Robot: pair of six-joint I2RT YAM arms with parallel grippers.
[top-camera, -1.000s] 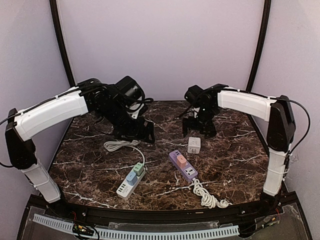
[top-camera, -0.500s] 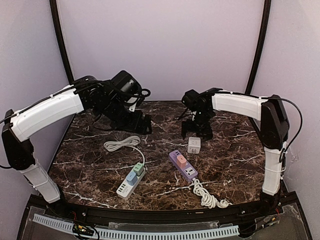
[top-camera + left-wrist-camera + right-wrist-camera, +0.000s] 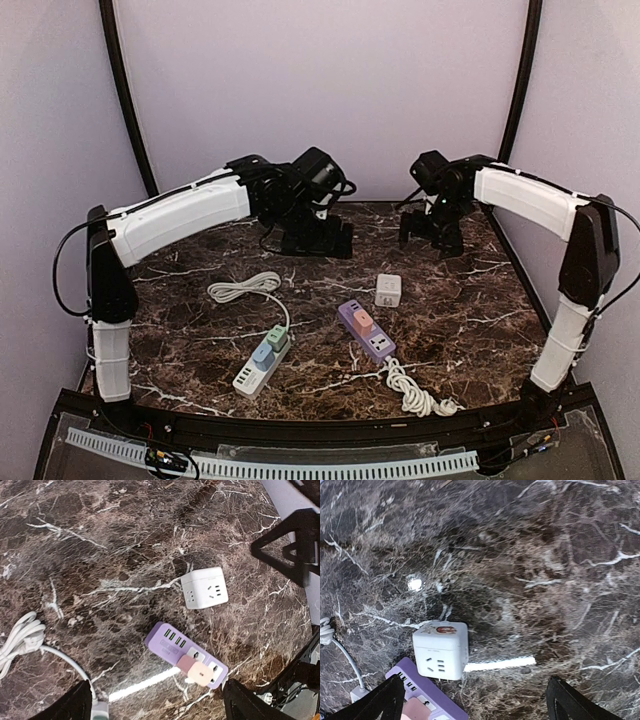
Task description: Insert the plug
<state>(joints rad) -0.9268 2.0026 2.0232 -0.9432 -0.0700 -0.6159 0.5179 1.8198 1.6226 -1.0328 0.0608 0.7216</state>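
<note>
Left pincer (image 3: 318,238): fingers wide apart, empty.
Right pincer (image 3: 432,236): fingers apart, empty.
Pink plug (image 3: 196,670): rounded block, sitting in the flat purple strip (image 3: 167,640) below the left pincer.
White cube socket (image 3: 441,652): glossy, beneath the right pincer.
Tabletop (image 3: 170,330): dark veined marble.

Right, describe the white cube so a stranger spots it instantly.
On the dark marble table, find the purple power strip near the middle. Just beyond its far end sits the white cube. Unlike the strip, it is boxy, with no cable showing.
</note>
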